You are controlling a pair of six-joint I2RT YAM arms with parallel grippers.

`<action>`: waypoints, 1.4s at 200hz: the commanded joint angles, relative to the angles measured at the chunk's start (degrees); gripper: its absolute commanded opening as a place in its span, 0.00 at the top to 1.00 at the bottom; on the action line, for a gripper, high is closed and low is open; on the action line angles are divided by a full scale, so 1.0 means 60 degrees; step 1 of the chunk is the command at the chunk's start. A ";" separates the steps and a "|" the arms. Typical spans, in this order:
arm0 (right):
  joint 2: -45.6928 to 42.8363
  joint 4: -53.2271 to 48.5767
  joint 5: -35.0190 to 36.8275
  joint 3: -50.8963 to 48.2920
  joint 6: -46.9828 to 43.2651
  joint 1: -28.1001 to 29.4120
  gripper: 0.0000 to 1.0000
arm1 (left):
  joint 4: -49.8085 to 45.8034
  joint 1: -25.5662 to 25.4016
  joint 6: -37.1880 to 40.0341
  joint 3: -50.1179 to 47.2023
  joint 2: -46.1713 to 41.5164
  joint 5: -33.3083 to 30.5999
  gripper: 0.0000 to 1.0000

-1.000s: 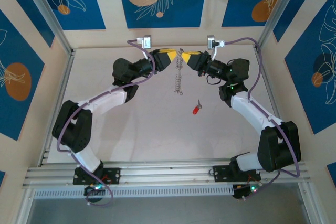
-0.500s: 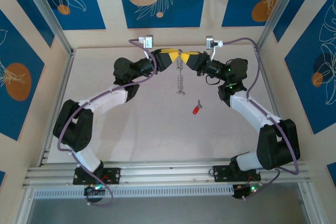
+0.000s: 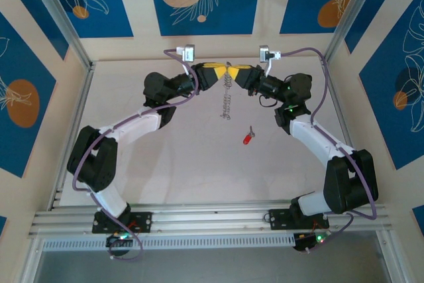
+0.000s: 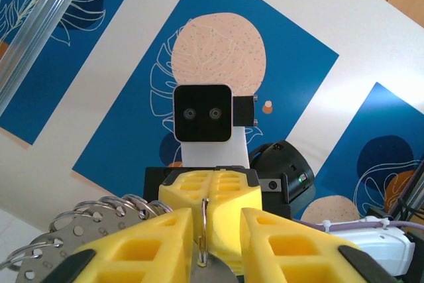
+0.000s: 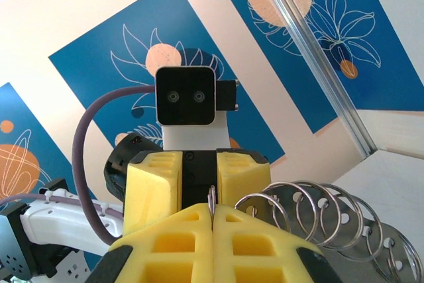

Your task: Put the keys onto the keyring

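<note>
Upper centre: the right gripper [image 5: 212,215] clamps the keyring [image 3: 226,97], a stiff, flat metal strip with a row of rings; the left gripper [image 4: 207,230] gapes narrowly around 1 ring. The tiny key [image 3: 247,138] lies below right, best pinched by its red head.

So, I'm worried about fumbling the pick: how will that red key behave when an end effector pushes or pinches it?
The red key is tiny and lies flat on the table, so a nudge would probably slide or spin it, not roll it. It looks light. The short metal blade is likely stiff, but offers little to pinch.
</note>
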 commanded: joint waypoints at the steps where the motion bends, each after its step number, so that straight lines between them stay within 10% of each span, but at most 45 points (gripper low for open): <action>1: -0.0075 0.0276 0.0291 0.0118 0.0037 -0.0006 1.00 | 0.0012 -0.0085 0.0342 0.0198 0.0010 0.0358 0.83; 171: -0.0183 -0.0172 0.0051 0.0248 -0.0009 0.0039 1.00 | -0.1289 -0.0320 0.1676 0.0712 -0.0100 0.0773 1.00; 215: -0.0857 -0.0596 0.0132 0.0053 0.0180 -0.0454 0.57 | -0.1809 -0.0320 0.2670 0.0393 -0.0575 0.0482 1.00; 280: -0.3659 -0.4633 0.0981 -0.0778 -0.1304 -0.1359 0.49 | -0.2067 -0.0311 0.4151 -0.0160 -0.1622 -0.0004 1.00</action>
